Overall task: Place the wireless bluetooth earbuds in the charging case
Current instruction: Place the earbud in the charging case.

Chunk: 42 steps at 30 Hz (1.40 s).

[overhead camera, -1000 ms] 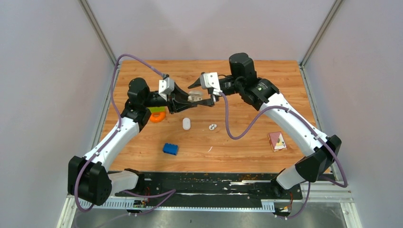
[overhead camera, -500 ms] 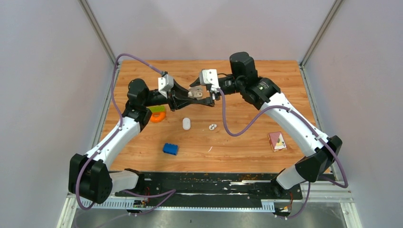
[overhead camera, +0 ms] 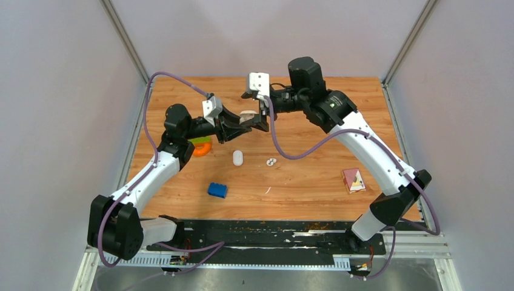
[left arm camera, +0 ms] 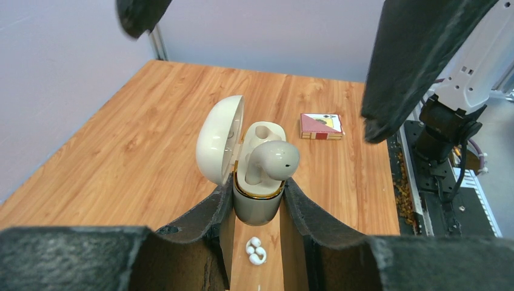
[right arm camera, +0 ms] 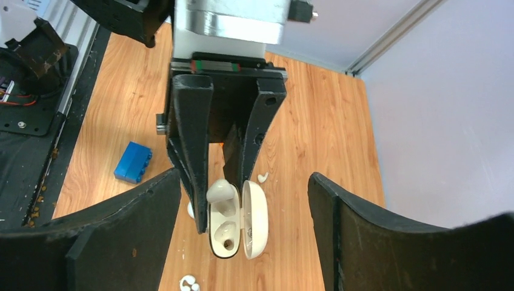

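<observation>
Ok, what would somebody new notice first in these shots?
The open charging case, pinched in the left gripper and held up over the far middle of the table, with one white earbud sticking out of it. The right gripper hangs open over it. A blue brick and loose white earbuds lie below.

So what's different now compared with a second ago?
The right gripper opened wide and drew up and back from the charging case. It apparently left an earbud resting in its slot, not fully seated. The left gripper shifted the case a little toward the far side, staying shut on it. The blue brick, loose earbuds and small red box did not move.
</observation>
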### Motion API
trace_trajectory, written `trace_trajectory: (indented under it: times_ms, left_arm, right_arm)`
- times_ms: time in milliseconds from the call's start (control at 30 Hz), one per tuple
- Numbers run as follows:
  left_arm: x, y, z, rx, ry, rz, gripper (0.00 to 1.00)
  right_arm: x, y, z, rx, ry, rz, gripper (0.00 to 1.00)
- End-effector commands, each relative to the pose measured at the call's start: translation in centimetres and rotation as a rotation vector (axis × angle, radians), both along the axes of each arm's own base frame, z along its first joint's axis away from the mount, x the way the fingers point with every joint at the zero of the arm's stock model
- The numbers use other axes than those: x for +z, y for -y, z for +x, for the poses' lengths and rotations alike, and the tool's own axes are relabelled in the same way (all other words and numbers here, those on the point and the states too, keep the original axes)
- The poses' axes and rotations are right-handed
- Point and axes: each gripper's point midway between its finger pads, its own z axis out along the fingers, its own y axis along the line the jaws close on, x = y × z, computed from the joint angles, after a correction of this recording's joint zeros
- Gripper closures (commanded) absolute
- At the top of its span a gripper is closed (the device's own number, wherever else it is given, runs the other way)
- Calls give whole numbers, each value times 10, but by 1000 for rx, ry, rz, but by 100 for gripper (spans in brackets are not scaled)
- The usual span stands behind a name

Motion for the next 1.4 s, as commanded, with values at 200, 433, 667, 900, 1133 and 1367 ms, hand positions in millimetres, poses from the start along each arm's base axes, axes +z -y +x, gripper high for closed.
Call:
trace_trajectory:
  times_ms: [200, 433, 667, 900, 1133, 1367]
  left_arm:
    - [15, 0, -5, 0, 69, -28, 94]
    - [13, 0, -8, -12, 78, -25, 94]
    - [14, 0, -8, -9, 86, -28, 94]
    - [14, -1, -9, -8, 85, -31, 94]
    - [13, 0, -8, -7, 79, -29, 94]
    - [8, -1, -4, 7, 67, -14, 94]
  right_arm:
    - [-15, -3, 15, -112, -141, -63, 20]
    - [-22, 1, 29, -169, -185, -92, 20]
    - [-28, 6, 33, -172, -219, -113, 20]
    - [-33, 10, 36, -181, -236, -128, 20]
    - [-32, 13, 34, -169, -239, -126, 20]
    - [-8, 24, 14, -104, -223, -80, 19]
